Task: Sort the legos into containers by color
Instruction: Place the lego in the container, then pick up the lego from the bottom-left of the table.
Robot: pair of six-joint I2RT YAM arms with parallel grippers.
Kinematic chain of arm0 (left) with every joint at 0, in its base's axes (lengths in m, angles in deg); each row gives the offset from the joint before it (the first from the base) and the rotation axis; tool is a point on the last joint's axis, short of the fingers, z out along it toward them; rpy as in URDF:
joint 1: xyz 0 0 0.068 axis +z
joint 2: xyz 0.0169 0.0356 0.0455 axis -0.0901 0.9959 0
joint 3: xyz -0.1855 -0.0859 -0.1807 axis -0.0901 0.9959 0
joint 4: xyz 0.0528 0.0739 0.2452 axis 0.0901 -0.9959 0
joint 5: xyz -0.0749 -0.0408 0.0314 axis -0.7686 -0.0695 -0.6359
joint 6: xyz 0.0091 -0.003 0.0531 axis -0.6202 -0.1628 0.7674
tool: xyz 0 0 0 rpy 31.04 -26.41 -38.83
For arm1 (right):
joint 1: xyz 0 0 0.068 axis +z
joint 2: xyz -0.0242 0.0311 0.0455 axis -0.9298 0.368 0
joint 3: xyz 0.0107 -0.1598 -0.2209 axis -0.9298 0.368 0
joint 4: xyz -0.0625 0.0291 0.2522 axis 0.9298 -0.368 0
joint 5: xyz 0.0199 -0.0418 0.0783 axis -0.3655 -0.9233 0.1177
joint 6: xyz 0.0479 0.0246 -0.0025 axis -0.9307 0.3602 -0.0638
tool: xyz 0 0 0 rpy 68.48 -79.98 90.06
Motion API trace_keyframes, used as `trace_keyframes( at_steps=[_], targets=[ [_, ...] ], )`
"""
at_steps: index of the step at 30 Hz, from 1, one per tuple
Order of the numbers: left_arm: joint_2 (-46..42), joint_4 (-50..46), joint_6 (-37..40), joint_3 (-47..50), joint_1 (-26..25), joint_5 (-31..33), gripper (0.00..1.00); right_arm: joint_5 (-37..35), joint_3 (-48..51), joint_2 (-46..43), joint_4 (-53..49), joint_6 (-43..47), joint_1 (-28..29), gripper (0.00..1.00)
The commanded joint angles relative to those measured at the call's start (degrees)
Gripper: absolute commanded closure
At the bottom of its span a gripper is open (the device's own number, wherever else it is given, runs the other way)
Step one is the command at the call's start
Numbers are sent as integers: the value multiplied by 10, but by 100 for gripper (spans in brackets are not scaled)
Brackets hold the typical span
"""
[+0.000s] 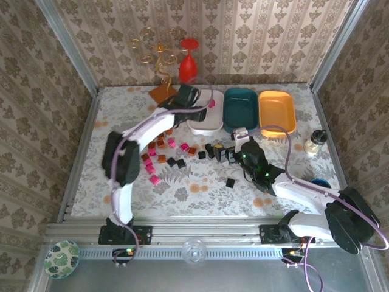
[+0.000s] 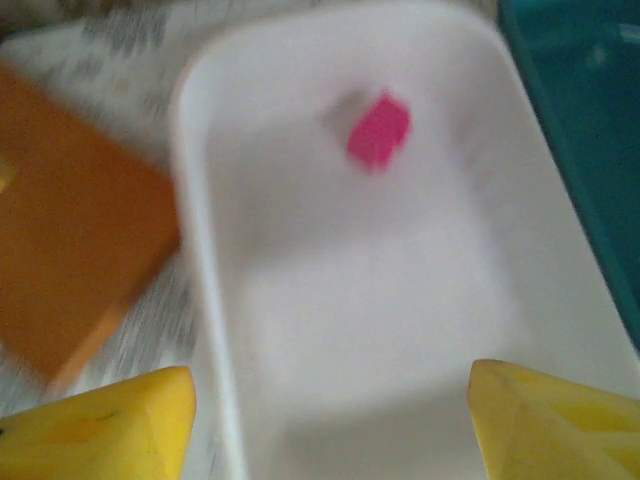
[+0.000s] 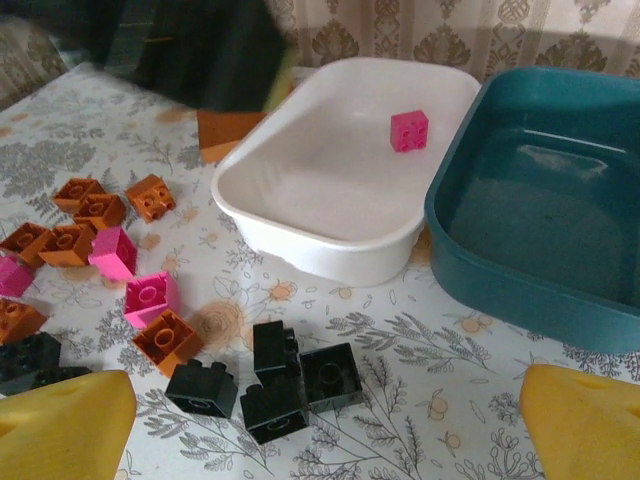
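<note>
Back of the table (image 1: 200, 188): red wine glass (image 1: 188, 64), gold wire stand (image 1: 157, 48) left of it, flat orange-brown tile (image 1: 161, 93) just in front. Small clear jar (image 1: 315, 142) at right edge. Leaf-print plate (image 1: 61, 258) and clear glass (image 1: 195, 249) sit below the near edge.

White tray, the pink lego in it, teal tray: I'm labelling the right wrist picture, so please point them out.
white tray (image 3: 330, 250), right wrist view, near outer wall.
pink lego (image 3: 409, 131), right wrist view, front face.
teal tray (image 3: 560, 200), right wrist view, bare floor.
</note>
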Motion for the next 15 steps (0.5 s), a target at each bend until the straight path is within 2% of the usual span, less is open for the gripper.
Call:
trace_keyframes(
  at_steps=[1, 5, 8, 12, 15],
  targets=[
    [-166, 73, -23, 182, 2, 23, 25, 4, 5, -11, -9, -12, -1, 0],
    [-346, 26, -85, 371, -1, 52, 25, 122, -4, 2, 1, 17, 3, 1],
    [-450, -33, -130, 472, -5, 51, 24, 182, -7, 19, 18, 31, 12, 1],
    [-552, -90, -170, 576, -5, 34, 19, 187, -17, 42, 15, 34, 20, 1],
    [-579, -97, -169, 615, 10, 5, 17, 188, -19, 52, 16, 31, 22, 1]
  ],
)
